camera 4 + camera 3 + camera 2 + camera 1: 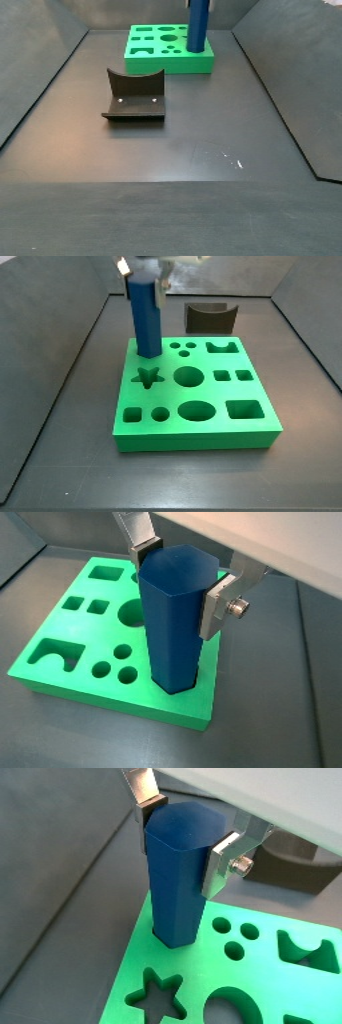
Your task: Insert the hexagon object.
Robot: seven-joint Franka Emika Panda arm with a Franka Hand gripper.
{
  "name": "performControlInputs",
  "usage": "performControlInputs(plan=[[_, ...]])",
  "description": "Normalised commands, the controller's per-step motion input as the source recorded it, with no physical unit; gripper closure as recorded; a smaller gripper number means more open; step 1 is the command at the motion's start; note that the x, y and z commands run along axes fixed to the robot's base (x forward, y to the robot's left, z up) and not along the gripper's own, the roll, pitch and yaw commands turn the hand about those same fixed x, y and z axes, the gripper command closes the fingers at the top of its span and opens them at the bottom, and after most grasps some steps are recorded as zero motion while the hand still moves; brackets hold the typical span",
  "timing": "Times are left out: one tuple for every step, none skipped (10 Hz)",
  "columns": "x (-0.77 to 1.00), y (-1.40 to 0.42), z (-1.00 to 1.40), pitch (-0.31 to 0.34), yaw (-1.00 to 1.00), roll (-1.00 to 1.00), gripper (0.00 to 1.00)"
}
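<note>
The hexagon object (178,888) is a long blue bar and stands upright. My gripper (186,836) is shut on its upper end, one silver finger (221,863) on each side. Both wrist views show this, and the gripper (182,582) grips the bar (174,632) the same way. The bar's lower end meets the top of the green block (201,983) near one corner. Any hole under it is hidden. In a side view the bar (144,321) stands at the far left corner of the block (187,434), under the gripper (144,268). The other side view also shows the bar (197,25) on the block (160,62).
The green block has star (147,377), round, square and arch holes beside the bar. The dark fixture (210,318) with a curved notch stands on the floor behind the block, and closer to the camera in a side view (134,97). Dark walls enclose the floor.
</note>
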Motion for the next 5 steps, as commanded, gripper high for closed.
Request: performControlInputs(plan=[[0.0, 0.0, -0.41, -0.124, -0.11, -0.07, 1.0], [0.0, 0.0, -0.34, -0.074, -0.04, 0.0, 1.0], [-0.03, 0.0, -0.32, -0.083, -0.01, 0.03, 1.0], [-0.01, 0.0, -0.33, -0.084, 0.0, 0.03, 1.0], [0.0, 0.0, -0.28, -0.083, 0.0, 0.0, 1.0]])
